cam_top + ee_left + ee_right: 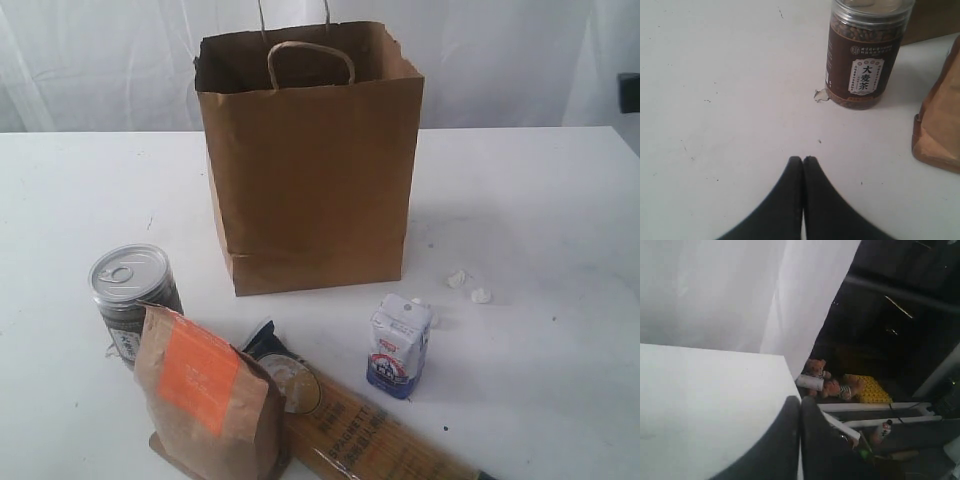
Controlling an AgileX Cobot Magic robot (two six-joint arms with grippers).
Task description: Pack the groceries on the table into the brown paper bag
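The brown paper bag (310,160) stands upright and open at the middle back of the table (540,200). In front of it are the silver-topped can (133,295), the brown pouch with orange label (205,400), the long spaghetti packet (370,435) lying flat, and the small white-blue carton (400,345). No yellow bottle or gold-lidded jar shows. Only a dark bit of my right gripper appears in the exterior view, at the right edge. My left gripper (803,159) is shut and empty above bare table, short of the can (865,55), with the pouch (940,125) off to one side. My right gripper (800,400) is shut and empty over the table's corner (705,400).
Two small white crumpled scraps (457,278) (481,295) lie right of the bag, and another scrap (821,95) sits at the can's foot. White curtains (100,60) hang behind the table. Past the table's edge the right wrist view shows a dark room with clutter (860,387).
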